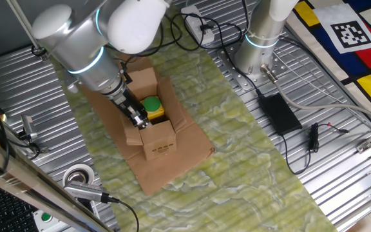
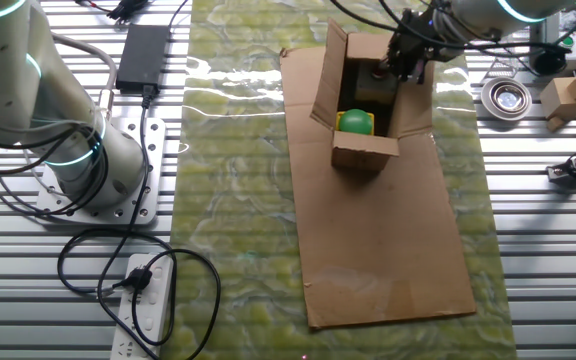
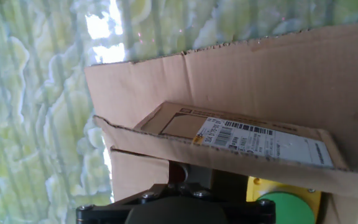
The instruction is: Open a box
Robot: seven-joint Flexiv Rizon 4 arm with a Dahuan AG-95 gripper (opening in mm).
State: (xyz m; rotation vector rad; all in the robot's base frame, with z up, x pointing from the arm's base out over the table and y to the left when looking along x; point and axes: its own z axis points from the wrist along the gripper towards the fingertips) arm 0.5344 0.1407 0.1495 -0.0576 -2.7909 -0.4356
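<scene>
Table is viewed from high up in one fixed view, looking steeply down, arm close in the upper left foreground. Same table is seen from the opposite side in the other fixed view, also steeply downward, from somewhat closer. Shared by both: the box (image 1: 152, 132) (image 2: 360, 120), the cardboard sheet (image 1: 166, 169) (image 2: 383, 250), the green mat (image 1: 250, 161) (image 2: 238, 200). Hand view is taken very close to the box (image 3: 241, 137), flap and label filling the frame, mat behind.
</scene>
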